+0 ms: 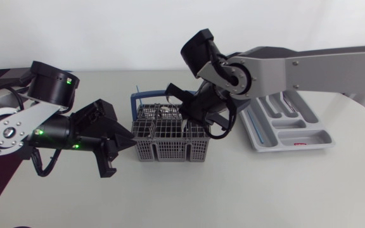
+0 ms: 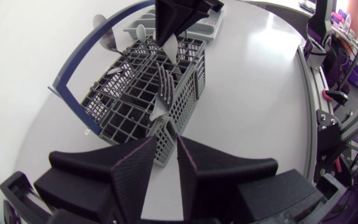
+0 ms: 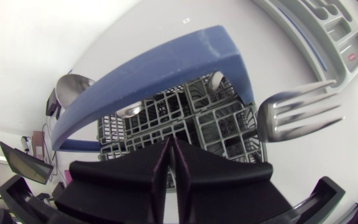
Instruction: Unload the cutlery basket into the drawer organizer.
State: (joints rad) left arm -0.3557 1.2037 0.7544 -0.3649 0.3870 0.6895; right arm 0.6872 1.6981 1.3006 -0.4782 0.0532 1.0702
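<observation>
A pale round table (image 1: pixel 265 190) carries everything. In the head view the grey cutlery basket (image 1: pixel 170 136) with its blue handle (image 1: pixel 149 94) stands mid-table. The drawer organizer (image 1: pixel 284 120) lies to the right of the basket and apart from it, and no cutlery shows in the compartments I can see. The left gripper (image 1: pixel 124 147) is at the basket's left front corner. The right gripper (image 1: pixel 192 109) hangs over the basket's right half, tips above the cells.

In the left wrist view the basket's near corner sits right at the left gripper's tips. I cannot tell whether it grips that corner or only touches it. Forks (image 2: pixel 165 81) stand in cells near the basket's middle, and a spoon (image 2: pixel 107 37) leans at its far side. The right gripper comes down at the basket's far end with a slim pale handle (image 2: pixel 172 50) at its tips.

In the right wrist view its fingers (image 3: pixel 160 163) lie almost together, seemingly pinching that thin piece. A fork head (image 3: pixel 300 115) juts up just beside the basket's wall, and spoon bowls show under the blue handle.

By my reading the unloading has barely begun: the basket is well stocked and nothing is sorted yet.
</observation>
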